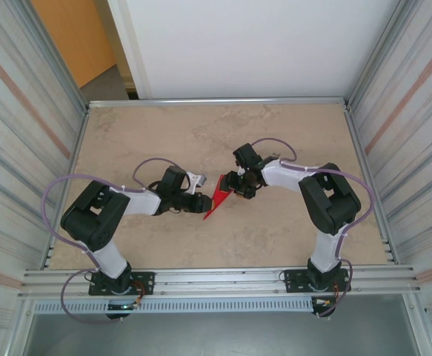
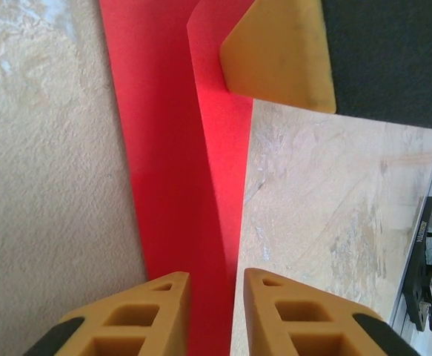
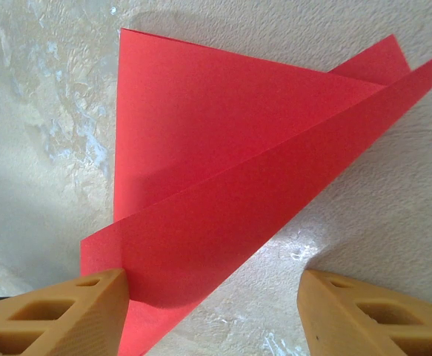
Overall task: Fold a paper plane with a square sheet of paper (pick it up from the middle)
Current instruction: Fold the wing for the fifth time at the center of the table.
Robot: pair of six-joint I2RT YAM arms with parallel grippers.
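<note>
- The left end effector [image 2: 216, 285], at the near tip of the bright red folded paper sheet [image 1: 217, 198], is narrowed astride a fold (pinching or not, I cannot tell).
- One sheet, mid-fold, lies on the beige tabletop [image 1: 164, 133].
- The right end effector [image 3: 212, 285], at the sheet's far side, is spread wide.
- Next, likely: press the crease flat.

We hold our left arm [image 1: 138, 202] and right arm [image 1: 290, 176] bent inward toward each other, left claw [image 2: 216, 285] parted by only a slim gap, right claw [image 3: 214, 285] spread wide.
</note>
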